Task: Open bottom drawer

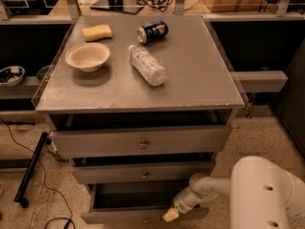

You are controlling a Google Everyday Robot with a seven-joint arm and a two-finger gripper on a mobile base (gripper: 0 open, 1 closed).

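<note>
The bottle (147, 65) lies on its side near the middle of the bench (205, 85). Just behind it lies the can (152, 31). The bowl (87, 56) is to its left and the sponge (97, 32) behind-left. Below and in front of the bottle the drawers stack: top drawer (105, 142), middle drawer (109, 173), and bottom drawer (114, 217), which juts out forward. The gripper (170, 214) sits at the bottom drawer's front, right of its middle.

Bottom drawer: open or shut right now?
Open. The bottom drawer has its front well forward of the middle drawer, its inside exposed from above. The tool is at that front's top edge, right of centre.
</note>
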